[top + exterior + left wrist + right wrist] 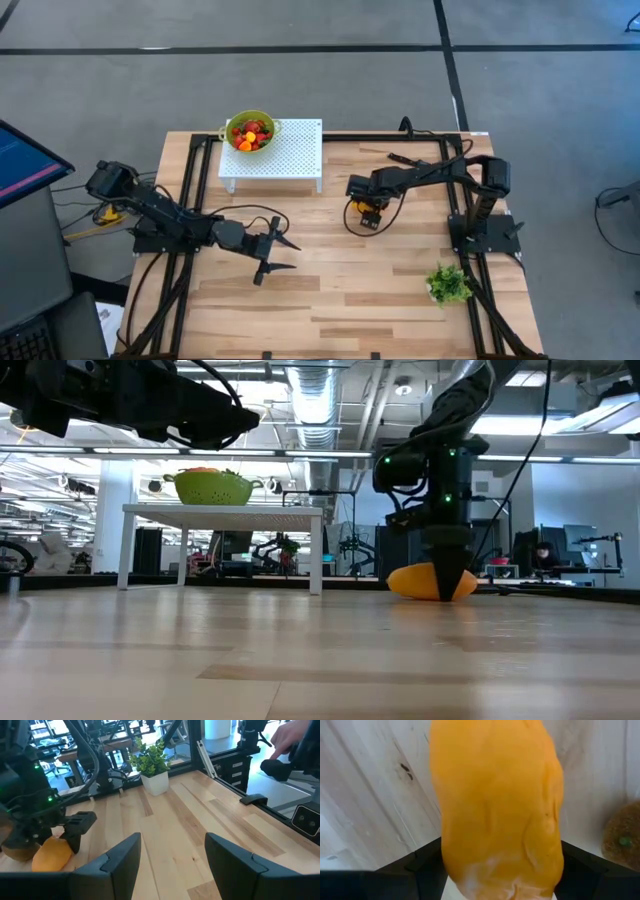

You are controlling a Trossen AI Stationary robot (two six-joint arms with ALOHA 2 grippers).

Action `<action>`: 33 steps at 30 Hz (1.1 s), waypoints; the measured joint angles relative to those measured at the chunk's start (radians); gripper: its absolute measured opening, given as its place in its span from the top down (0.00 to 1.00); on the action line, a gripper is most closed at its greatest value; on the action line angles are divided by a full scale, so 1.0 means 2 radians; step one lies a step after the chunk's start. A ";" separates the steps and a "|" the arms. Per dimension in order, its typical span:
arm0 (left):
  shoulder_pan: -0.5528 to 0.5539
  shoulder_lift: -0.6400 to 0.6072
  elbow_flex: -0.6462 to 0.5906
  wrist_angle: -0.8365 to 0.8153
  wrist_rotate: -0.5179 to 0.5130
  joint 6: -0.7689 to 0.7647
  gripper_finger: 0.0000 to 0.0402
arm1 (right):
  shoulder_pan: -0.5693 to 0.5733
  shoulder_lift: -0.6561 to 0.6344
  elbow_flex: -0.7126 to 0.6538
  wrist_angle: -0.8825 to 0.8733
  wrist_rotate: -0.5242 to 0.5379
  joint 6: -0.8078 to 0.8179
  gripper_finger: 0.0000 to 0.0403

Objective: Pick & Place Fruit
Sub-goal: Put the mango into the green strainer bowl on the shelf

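The elongated orange fruit (495,805) lies on its side on the wooden table, right of centre (366,209). My right gripper (368,217) comes down on it from above and is shut on it. A brownish kiwi-like oval (622,837) lies on the table close beside the fruit (20,851). The small red and orange berries (251,132) sit in a green colander (212,487) on a white perforated stand (290,150). My left gripper (278,255) hovers open above the table's left half, touching nothing. My right gripper holds the orange fruit across its width, pinched between the two fingers (427,865), one on each long flank (447,855). The fingers come from above, pointing down (447,575). The fruit still lies on the table (415,582).
A small potted green plant (448,285) stands near the table's right near corner. A black knife-like object (405,158) lies at the far right. A person's hand (290,737) shows beyond the table's edge. Bare wood stretches between the two arms.
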 joint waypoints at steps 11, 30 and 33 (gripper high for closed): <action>0.000 0.000 0.000 0.015 -0.026 0.018 0.47 | 0.021 -0.029 -0.005 0.013 -0.014 0.010 0.30; 0.000 0.000 0.000 0.023 -0.102 0.118 0.47 | 0.091 -0.028 -0.005 0.039 -0.196 0.049 0.51; 0.000 0.000 0.000 0.011 -0.102 0.166 0.47 | 0.112 -0.028 -0.005 0.073 -0.278 0.063 0.49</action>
